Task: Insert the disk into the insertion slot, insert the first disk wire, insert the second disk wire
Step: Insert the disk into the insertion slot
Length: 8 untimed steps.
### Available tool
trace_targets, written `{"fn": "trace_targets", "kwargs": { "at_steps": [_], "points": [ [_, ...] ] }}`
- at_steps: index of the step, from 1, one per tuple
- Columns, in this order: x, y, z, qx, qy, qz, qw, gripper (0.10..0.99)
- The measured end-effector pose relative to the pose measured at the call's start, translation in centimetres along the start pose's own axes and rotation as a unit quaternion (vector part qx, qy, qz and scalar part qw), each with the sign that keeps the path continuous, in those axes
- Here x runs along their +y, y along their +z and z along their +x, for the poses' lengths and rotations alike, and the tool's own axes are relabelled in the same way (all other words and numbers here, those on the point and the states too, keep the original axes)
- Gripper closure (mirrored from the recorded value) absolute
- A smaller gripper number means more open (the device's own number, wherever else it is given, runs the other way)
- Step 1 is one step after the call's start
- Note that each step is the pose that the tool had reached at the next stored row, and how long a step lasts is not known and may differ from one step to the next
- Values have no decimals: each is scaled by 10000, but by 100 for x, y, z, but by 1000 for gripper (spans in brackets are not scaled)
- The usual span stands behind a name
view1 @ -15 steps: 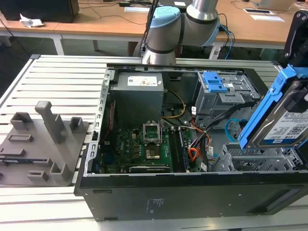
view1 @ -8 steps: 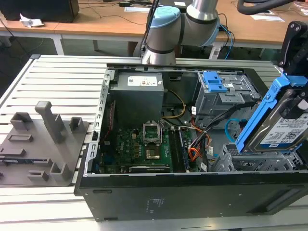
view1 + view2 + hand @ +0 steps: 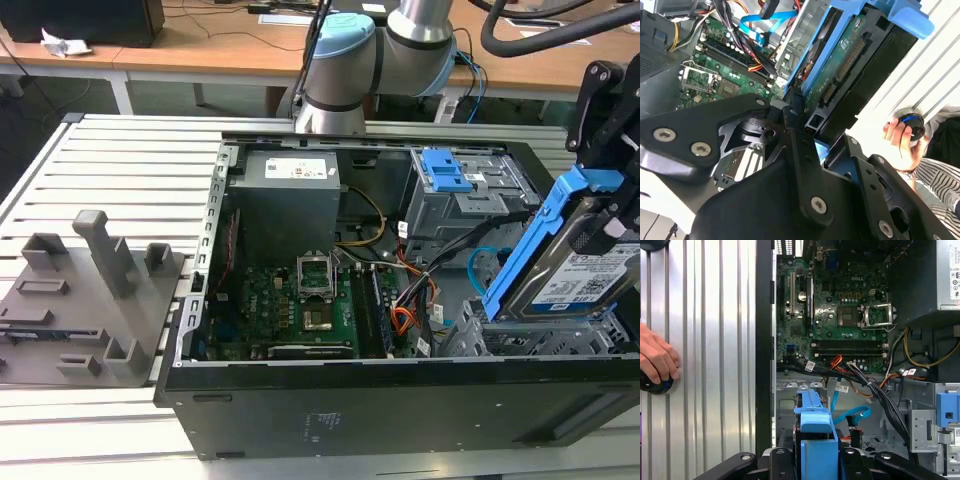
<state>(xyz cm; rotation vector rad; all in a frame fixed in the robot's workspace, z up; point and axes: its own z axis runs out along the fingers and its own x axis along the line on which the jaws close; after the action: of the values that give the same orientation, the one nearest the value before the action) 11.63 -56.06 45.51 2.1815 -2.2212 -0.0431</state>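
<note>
- At the exterior view's right end of the open computer case [image 3: 300, 420], the gripper [image 3: 612, 200] had its jaws clamped on the disk [image 3: 585, 275], gripping the upper end of the blue carrier.
- Disk hung tilted, low end pointing down at the insertion slot [image 3: 530, 335], not seated. Tilt probably meant to lead the low edge into the bay.
- Second disk wire [image 3: 852, 416] looped loose just beside the bay. Couldn't tell where its plug ended.
- First disk wire [image 3: 402, 320] lay between the motherboard [image 3: 300, 305] and the bay, nothing plugged into the disk.
- Both wires, plus a black cable bundle [image 3: 885, 400], sat near the bay mouth; likely a snag risk.
- Taller cage with blue latch [image 3: 445, 170] stood just beside the slot, crowding that side.
- A person's hand [image 3: 657, 360] rested on a dark round button [image 3: 655, 385] on the slatted table [image 3: 715, 340], outside the case.
</note>
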Motion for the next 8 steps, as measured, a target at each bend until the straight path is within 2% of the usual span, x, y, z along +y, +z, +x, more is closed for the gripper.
{"fn": "trace_targets", "kwargs": {
  "at_steps": [4,6,8],
  "points": [
    [2,21,-146,-1,0,0,10000,722],
    [3,37,-189,-1,0,0,10000,722],
    [1,90,-191,-1,0,0,10000,722]
  ]
}}
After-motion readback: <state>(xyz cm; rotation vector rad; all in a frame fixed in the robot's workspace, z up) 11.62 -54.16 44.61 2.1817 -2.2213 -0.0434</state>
